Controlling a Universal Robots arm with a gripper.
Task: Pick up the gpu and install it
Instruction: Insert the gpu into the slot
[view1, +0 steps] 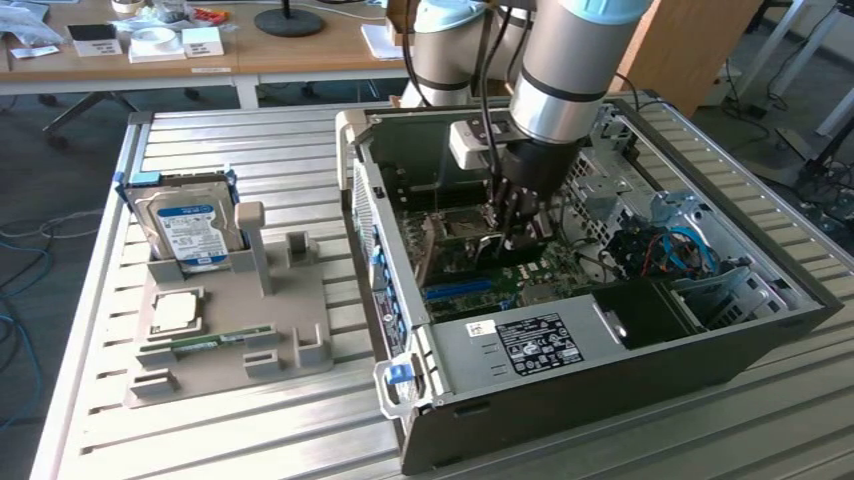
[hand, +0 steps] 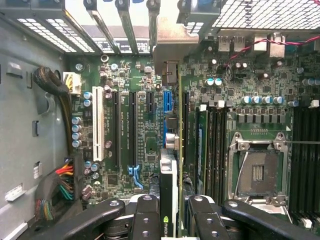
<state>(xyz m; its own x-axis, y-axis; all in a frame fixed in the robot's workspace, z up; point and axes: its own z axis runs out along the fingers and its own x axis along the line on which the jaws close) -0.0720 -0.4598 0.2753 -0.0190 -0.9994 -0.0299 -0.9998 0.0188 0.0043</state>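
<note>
I have the arm reaching down into the open case (view1: 574, 340), which lies on its side on the table (view1: 240, 140), on the exterior view's right, close to the table's near edge there. The gripper (view1: 518, 225) sits low inside the case, just above the board (hand: 125, 75). From the wrist camera the gripper (hand: 172, 220) is closed to a narrow gap with the gpu (hand: 168, 190) pinched between its fingers (hand: 146, 220). The card stands on edge (I see it nearly end-on, logo facing me), and its grey bracket reaches the row of slot covers at the back of the case. It runs along the board in line with a long dark slot, just beside the long blue one and with the CPU socket (hand: 257, 172) off to its other side. I cannot tell whether its lower edge is seated in the slot or only hangs over it. Toward the table's edge on the exterior view's left sits a grey tray (view1: 267, 300) with the hard drive (view1: 187, 225) upright in it and a memory stick (view1: 207, 343) standing on its long side nearer the near edge.
</note>
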